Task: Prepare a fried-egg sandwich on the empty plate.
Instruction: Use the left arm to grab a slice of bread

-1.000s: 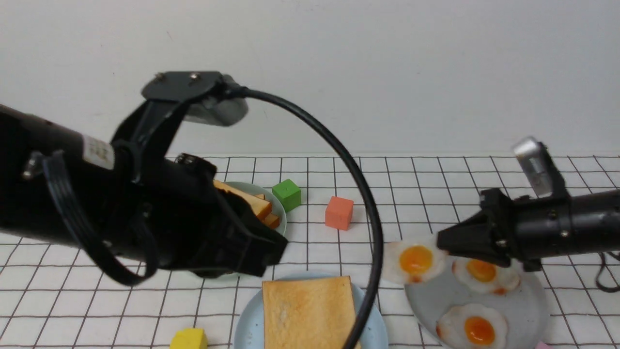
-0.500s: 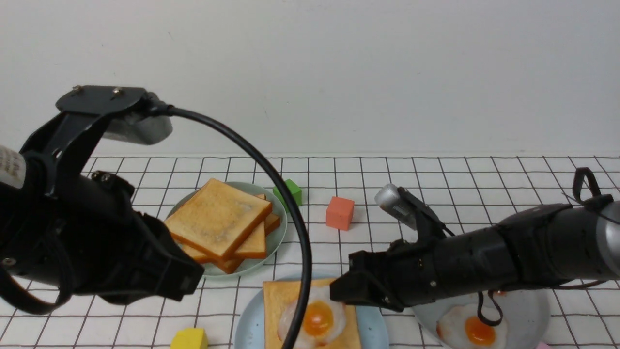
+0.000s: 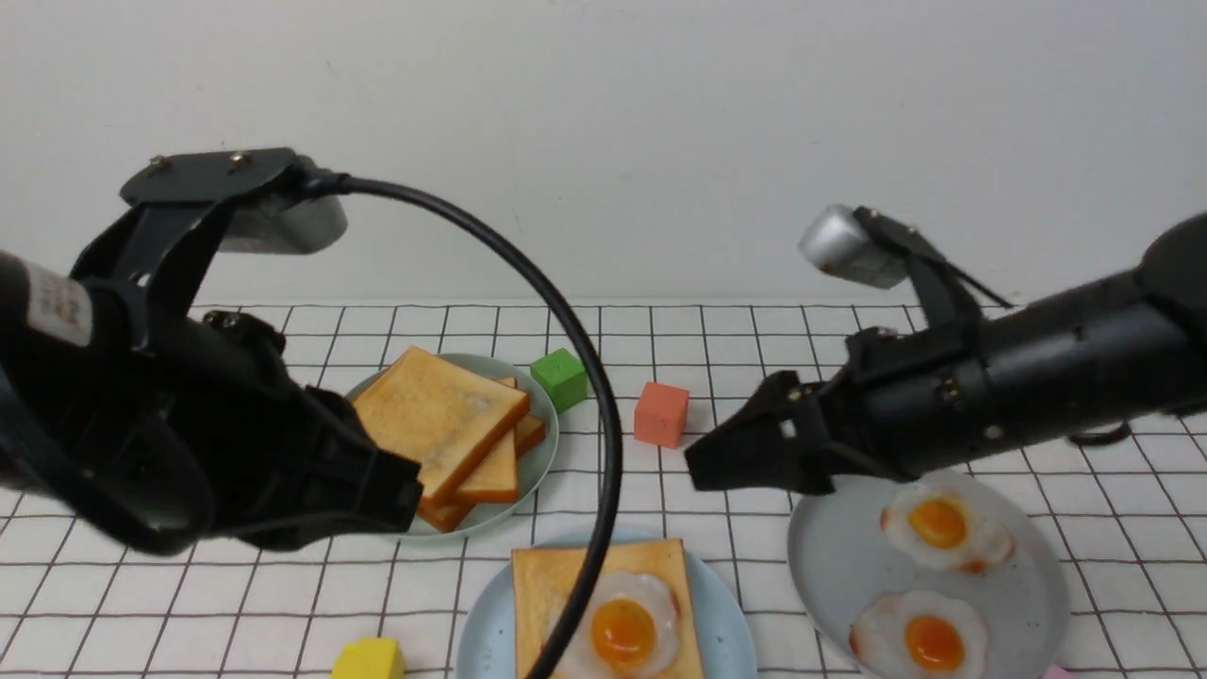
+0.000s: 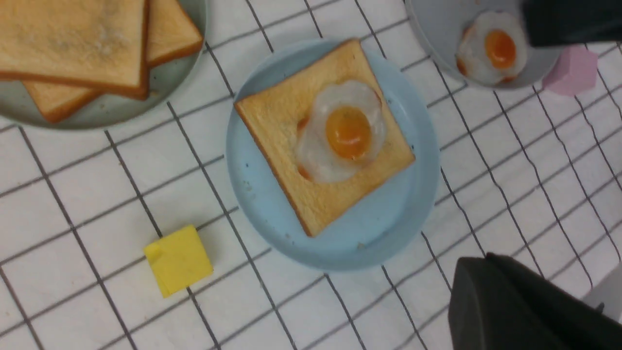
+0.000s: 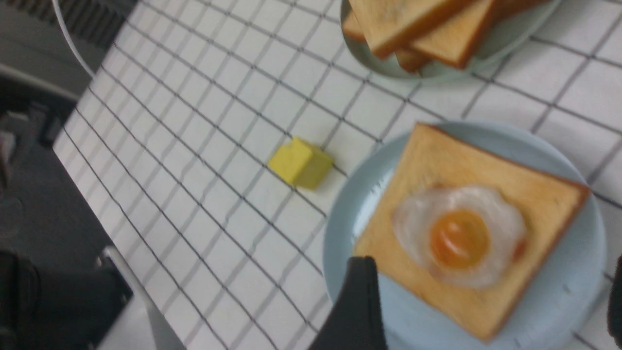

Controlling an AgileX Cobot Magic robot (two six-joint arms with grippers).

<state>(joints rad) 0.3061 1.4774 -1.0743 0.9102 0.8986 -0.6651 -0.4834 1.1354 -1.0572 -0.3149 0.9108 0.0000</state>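
One toast slice (image 4: pixel 291 121) with a fried egg (image 4: pixel 342 133) on top is all there is so far of the fried-egg sandwich (image 3: pixel 566 589). It lies on the light blue plate (image 4: pixel 388 228), below the right gripper (image 3: pixel 702 467) and to its left, nearer the robot.

Half a second ago that gripper was down at the egg. Now it hangs higher and further right, with its fingers wide apart and nothing between them. A second ago it carried this egg and the toast was bare.

The grey plate (image 3: pixel 839 566) sits under and right of the right gripper and holds two eggs (image 3: pixel 943 523) (image 3: pixel 919 641). A pink block (image 4: pixel 571 70) lies beside it.

The left gripper (image 3: pixel 401 490) is further left than a second ago. Only one dark finger (image 4: pixel 510 306) shows in its wrist view, but its jaws are shut. The toast pile (image 3: pixel 443 424) on the pale green plate (image 3: pixel 537 471) appears to lie just beyond its tips. The yellow cube (image 3: pixel 368 658) lies below it, nearer the robot.

A green cube (image 3: pixel 558 377) and an orange cube (image 3: pixel 660 413) stand between the two grippers, further back.

Everything rests on a white cloth (image 3: pixel 754 330) with a dark grid, in front of a plain pale wall (image 3: pixel 660 141).
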